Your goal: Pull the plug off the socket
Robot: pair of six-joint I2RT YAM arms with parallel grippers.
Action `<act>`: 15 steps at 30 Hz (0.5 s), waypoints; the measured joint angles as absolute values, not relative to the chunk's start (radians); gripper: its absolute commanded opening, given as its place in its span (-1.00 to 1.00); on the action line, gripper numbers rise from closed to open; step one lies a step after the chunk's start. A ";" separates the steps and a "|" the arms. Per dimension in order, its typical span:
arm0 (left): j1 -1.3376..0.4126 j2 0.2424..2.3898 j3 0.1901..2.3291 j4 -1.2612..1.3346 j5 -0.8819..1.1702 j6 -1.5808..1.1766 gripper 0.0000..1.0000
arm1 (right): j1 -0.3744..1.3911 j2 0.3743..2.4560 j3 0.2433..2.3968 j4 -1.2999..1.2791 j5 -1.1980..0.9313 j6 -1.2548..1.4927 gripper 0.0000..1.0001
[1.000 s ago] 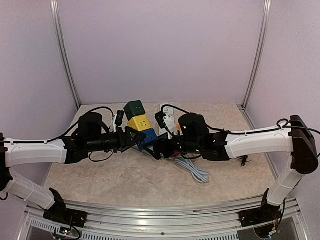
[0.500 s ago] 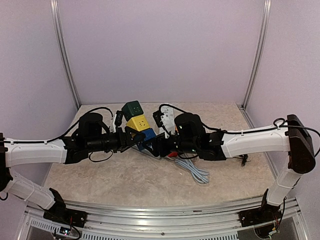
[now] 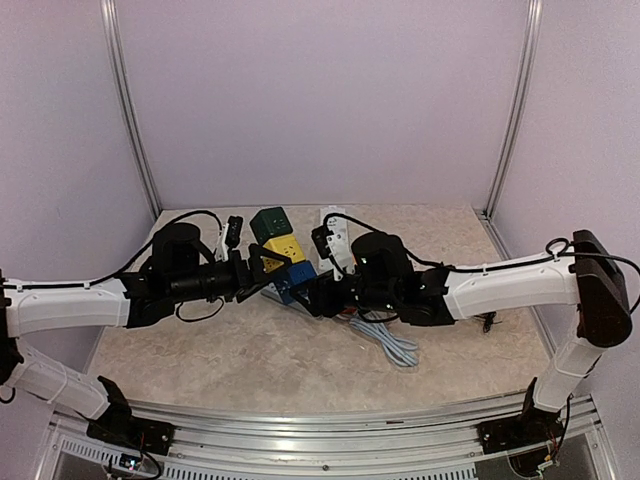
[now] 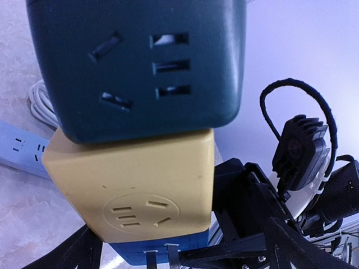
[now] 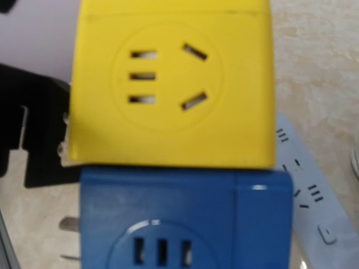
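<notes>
Three plug cubes are stacked in a row: green [image 3: 270,222], yellow [image 3: 281,248] and blue [image 3: 298,276]. The blue plug [image 5: 185,218] shows bare metal prongs [image 4: 162,258], which stand free of the white socket strip [image 5: 305,185] lying on the table below. My left gripper [image 3: 257,272] is wide open, its fingers [image 4: 84,249] spread to either side of the stack's blue end without touching it. My right gripper [image 3: 318,292] is shut on the blue plug from the other side; its own fingers are hidden in the right wrist view.
The strip's coiled white cord [image 3: 392,342] lies on the table right of the grippers. Both arms meet over the table's middle. Purple walls with metal posts [image 3: 130,110] close in the back and sides.
My left gripper has let go of the stack and opened wide. My right gripper has closed on the blue plug, and the stack has shifted slightly.
</notes>
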State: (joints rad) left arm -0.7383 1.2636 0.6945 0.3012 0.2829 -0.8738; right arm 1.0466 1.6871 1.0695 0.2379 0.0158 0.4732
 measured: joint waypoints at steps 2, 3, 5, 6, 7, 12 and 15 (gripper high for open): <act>-0.730 1.259 0.693 0.302 0.284 -0.881 0.98 | 1.047 1.680 1.053 0.245 0.022 0.475 -1.00; -0.725 1.254 0.691 0.304 0.284 -0.884 0.98 | 1.047 1.673 1.043 0.247 0.025 0.474 -1.00; -0.713 1.239 0.686 0.313 0.283 -0.890 0.97 | 1.047 1.661 1.024 0.247 0.031 0.474 -1.00; -0.705 1.227 0.683 0.321 0.283 -0.894 0.97 | 1.047 1.656 1.014 0.247 0.031 0.472 -1.00; -0.700 1.220 0.682 0.325 0.283 -0.896 0.98 | 1.047 1.654 1.007 0.245 0.031 0.470 -1.00; -0.679 1.201 0.681 0.351 0.288 -0.907 0.97 | 1.047 1.653 0.995 0.241 0.020 0.456 -1.00; -0.672 1.203 0.681 0.350 0.294 -0.916 0.97 | 1.048 1.649 0.991 0.243 0.016 0.444 -1.00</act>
State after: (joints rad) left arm -0.6724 1.2026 0.6811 0.3504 0.2935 -0.9165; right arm 1.0481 1.6485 0.9913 0.2428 0.0158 0.4442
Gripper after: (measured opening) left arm 0.988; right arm 0.605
